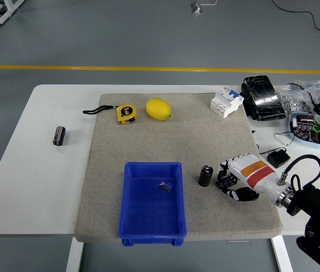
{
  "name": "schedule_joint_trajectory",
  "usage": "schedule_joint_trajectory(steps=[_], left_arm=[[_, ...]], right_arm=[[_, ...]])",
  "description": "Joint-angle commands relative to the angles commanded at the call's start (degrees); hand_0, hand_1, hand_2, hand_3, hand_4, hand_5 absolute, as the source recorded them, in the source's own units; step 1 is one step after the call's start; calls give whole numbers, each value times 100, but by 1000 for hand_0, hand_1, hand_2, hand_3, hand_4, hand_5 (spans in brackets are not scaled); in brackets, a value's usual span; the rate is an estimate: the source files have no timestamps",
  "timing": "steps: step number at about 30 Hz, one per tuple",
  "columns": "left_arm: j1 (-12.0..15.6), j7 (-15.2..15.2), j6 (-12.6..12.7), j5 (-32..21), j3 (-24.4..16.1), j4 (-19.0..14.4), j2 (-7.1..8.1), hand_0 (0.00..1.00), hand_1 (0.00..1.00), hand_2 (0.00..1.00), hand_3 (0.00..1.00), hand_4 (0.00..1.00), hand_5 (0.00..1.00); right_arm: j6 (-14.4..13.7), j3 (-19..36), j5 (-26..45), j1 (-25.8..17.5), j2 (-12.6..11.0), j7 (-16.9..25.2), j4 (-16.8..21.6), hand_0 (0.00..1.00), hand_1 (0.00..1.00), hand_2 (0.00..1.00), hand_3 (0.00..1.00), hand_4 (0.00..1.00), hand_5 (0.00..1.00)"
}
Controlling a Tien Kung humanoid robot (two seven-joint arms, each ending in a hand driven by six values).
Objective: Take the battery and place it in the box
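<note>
A small black cylindrical battery (pixel 206 175) stands upright on the grey mat, just right of the blue box (pixel 152 202). My right hand (pixel 228 180) is low over the mat a short gap to the battery's right, its fingers mostly curled closed beside the battery and holding nothing. The blue box sits at the mat's front centre and holds one small dark item (pixel 164 186). A second black cylinder (pixel 59 136) lies on the bare white table at far left. My left arm is out of view.
A yellow tape measure (pixel 126 113) and a lemon (pixel 158 109) sit at the mat's back. A white electrical module (pixel 227 102), a black pack (pixel 262 97), a bowl of parts (pixel 310 127) and a small black adapter (pixel 277 157) crowd the right side.
</note>
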Motion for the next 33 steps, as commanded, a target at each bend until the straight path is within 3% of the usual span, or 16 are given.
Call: schedule_joint_trajectory(steps=[12, 33], left_arm=[[-20, -16, -4, -24, 18, 2, 7, 689, 648, 689, 620, 627, 673], [-22, -35, -33, -76, 41, 9, 46, 688, 642, 689, 620, 627, 675]], right_arm=[[4, 53, -33, 10, -40, -24, 157, 202, 324, 426, 465, 803, 34], [175, 281, -431, 288, -172, -321, 1406, 201, 325, 427, 467, 809, 34]])
